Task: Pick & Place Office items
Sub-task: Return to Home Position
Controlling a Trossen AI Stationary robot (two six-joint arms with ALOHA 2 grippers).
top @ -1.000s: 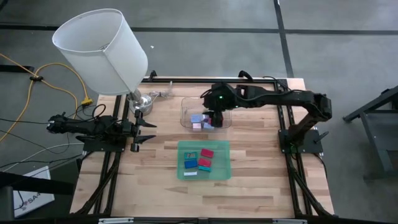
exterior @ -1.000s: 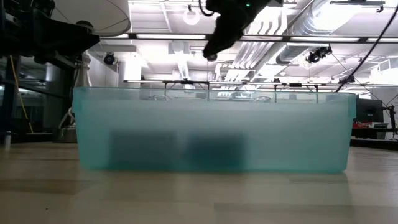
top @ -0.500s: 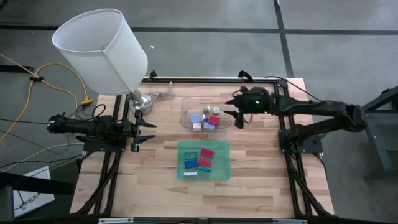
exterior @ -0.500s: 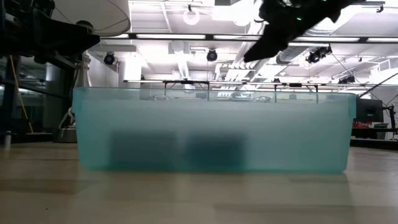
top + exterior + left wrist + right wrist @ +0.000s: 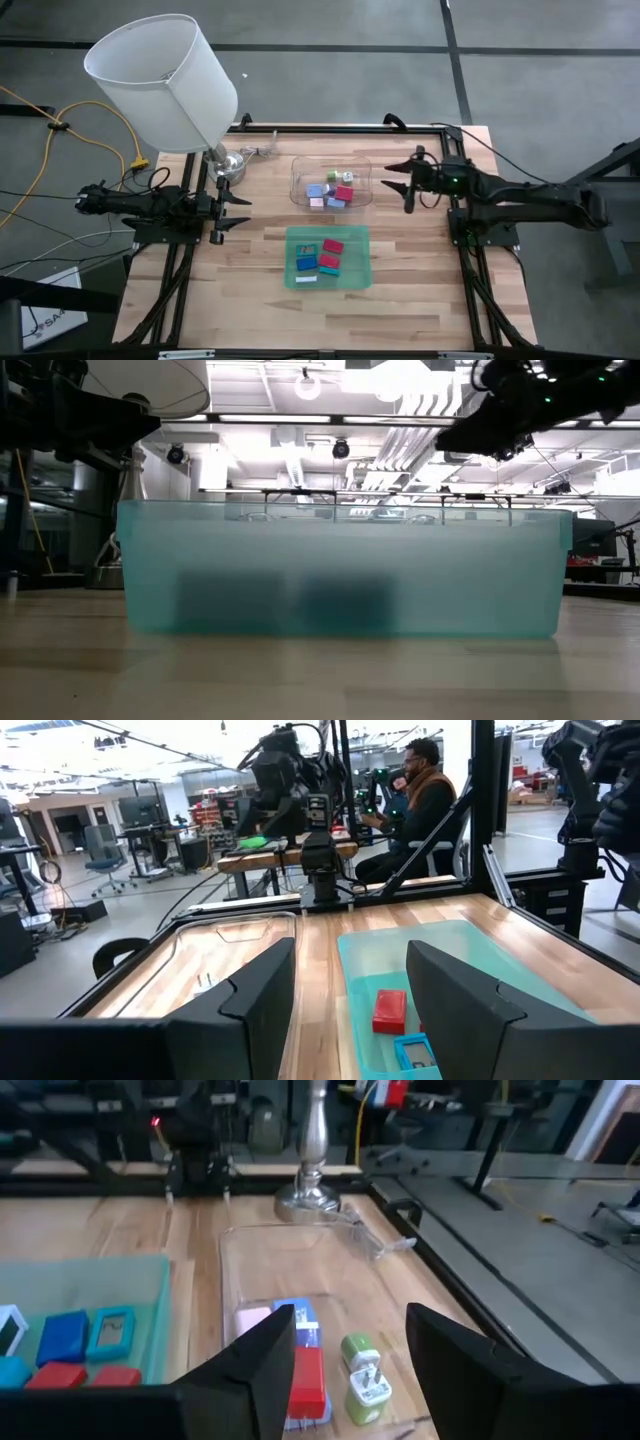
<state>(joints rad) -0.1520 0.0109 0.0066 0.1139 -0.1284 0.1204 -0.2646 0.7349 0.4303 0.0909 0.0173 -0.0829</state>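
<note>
Two arms, high view: right gripper level, fingers spread and empty, just beside the clear tray; left gripper parted at the table's left edge. Right wrist view (closer): office items lie in the clear tray and the green tray, with a green plug in the clear one.

Grey concrete floor surrounds the wooden worktop. A white lampshade looms at ten o'clock, a yellow cable at nine. Overhead, bright strip lights and ducts; a person sits beyond.
</note>
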